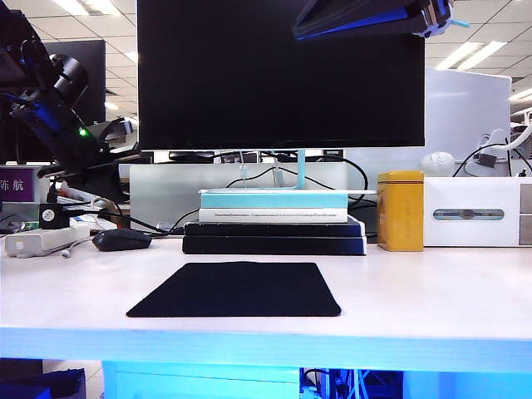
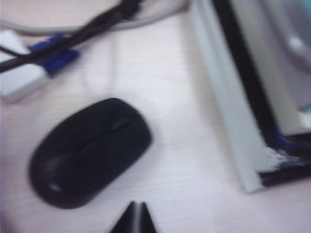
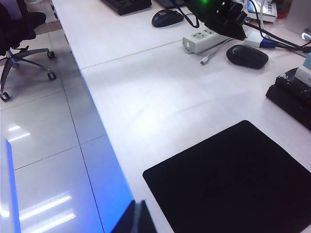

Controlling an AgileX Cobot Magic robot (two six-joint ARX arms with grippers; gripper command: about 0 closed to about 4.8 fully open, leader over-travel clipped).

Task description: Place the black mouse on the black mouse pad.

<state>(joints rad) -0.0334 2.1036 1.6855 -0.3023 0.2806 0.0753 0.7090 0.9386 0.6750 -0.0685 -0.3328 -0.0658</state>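
Observation:
The black mouse (image 1: 121, 239) lies at the back left of the table, well apart from the black mouse pad (image 1: 237, 289), which lies flat near the front edge with nothing on it. In the left wrist view the mouse (image 2: 90, 150) lies left of the middle, and my left gripper (image 2: 137, 206) hovers close beside it, shut and empty. The right wrist view shows the left gripper (image 3: 239, 33) just above the mouse (image 3: 247, 56). My right gripper (image 3: 138, 206) is shut and empty, high over the table's front edge next to the pad (image 3: 233, 179).
A stack of books (image 1: 274, 224) under a big monitor (image 1: 281, 75) stands right behind the pad. A yellow tin (image 1: 400, 210) and a white box (image 1: 474, 212) sit at the back right. A power strip (image 1: 41, 241), cables (image 2: 73, 34) and a small black cube (image 1: 51, 216) crowd the mouse's left.

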